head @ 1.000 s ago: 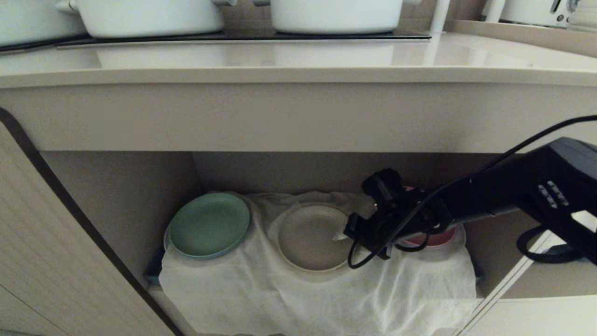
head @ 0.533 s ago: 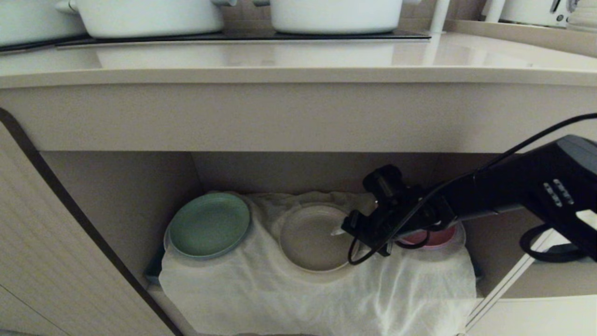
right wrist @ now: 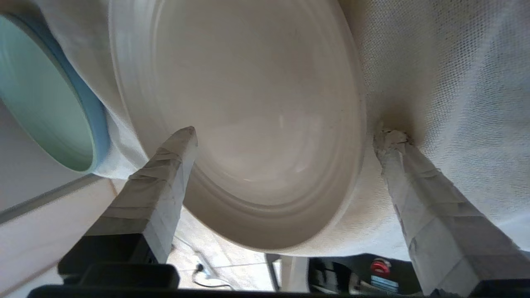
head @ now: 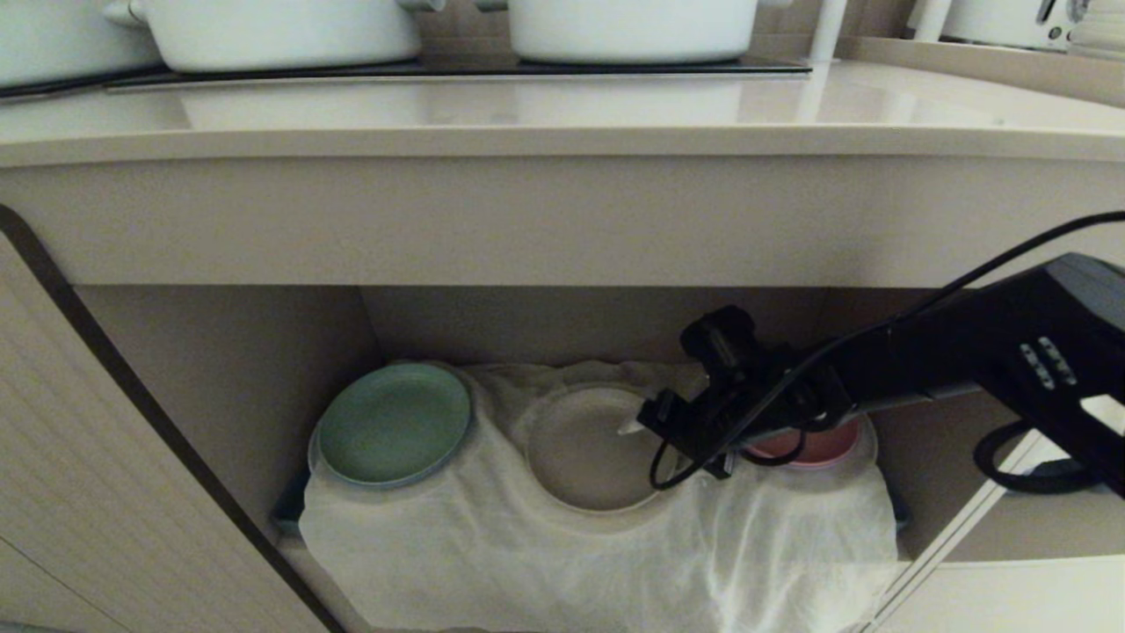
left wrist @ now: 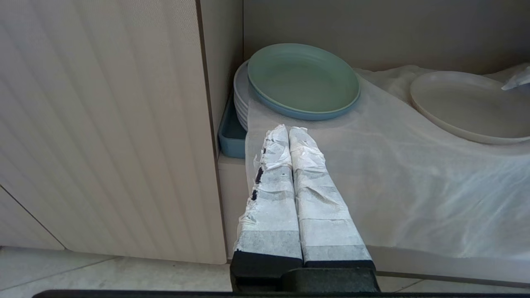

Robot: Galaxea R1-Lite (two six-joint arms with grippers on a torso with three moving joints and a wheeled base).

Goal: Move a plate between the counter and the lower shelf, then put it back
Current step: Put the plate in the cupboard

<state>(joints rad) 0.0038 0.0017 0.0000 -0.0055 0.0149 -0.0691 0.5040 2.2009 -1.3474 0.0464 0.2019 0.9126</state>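
The beige plate lies flat on the white cloth that lines the lower shelf, between a green plate and a pink one. My right gripper reaches into the shelf from the right and is open at the plate's right edge. In the right wrist view the right gripper stands wide, one taped finger over the plate and the other on the cloth beyond its rim; nothing is gripped. The counter runs above. My left gripper is shut and empty, parked before the shelf's left front.
A pale green plate tops a stack at the shelf's left. A pink plate lies behind my right wrist. Three white pots stand on the hob. An open cabinet door flanks the left. A blue tray holds the stack.
My right gripper has edged slightly up and to the left over the plate's right edge. The plate stays on the cloth. The left arm has not moved.
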